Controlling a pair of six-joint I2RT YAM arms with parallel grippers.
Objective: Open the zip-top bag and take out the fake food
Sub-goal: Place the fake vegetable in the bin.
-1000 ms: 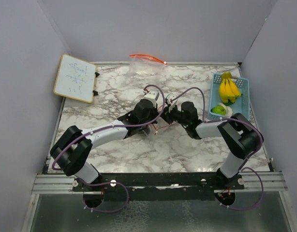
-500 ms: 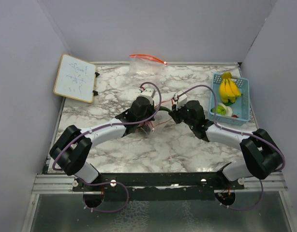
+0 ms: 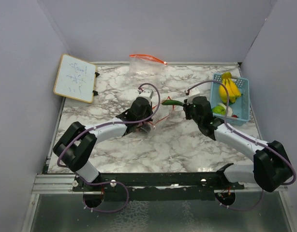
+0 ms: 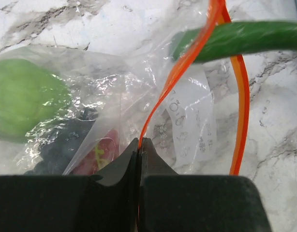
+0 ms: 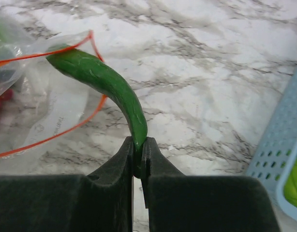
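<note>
1. Orange catches my eye first. The zip rim (image 4: pixel 177 72) of the clear zip-top bag (image 4: pixel 192 130) stands open in a wide loop. The left gripper (image 4: pixel 139 145) is clenched on that rim, holding the bag down on the marble tabletop (image 3: pixel 187 145).
2. The right gripper (image 5: pixel 140 145) is pinched tight on the tip of a curved green cucumber. The cucumber's far end is right at the orange rim, and I cannot tell whether it is fully clear of the mouth. The rest of it hangs over the marble, between the bag and the light-blue basket (image 3: pixel 246 99).
3. Done, by my reckoning: the bag is open. A yellow banana bunch (image 3: pixel 229 89) and a green-and-white piece (image 3: pixel 219 110) sit in the basket, well apart from the bag.
4. In hand: the cucumber is gripped but not yet set down anywhere.
5. Left to do: through the plastic I see a round lime-green fruit (image 4: pixel 22 104), a dark grape cluster (image 4: pixel 66 145) and a small red piece (image 4: pixel 102 152), all inside the bag near the left gripper. I'd call the job roughly half finished.
6. At the back, a second clear bag (image 3: pixel 146 65) and a small whiteboard (image 3: pixel 76 77) lie out of the way.
</note>
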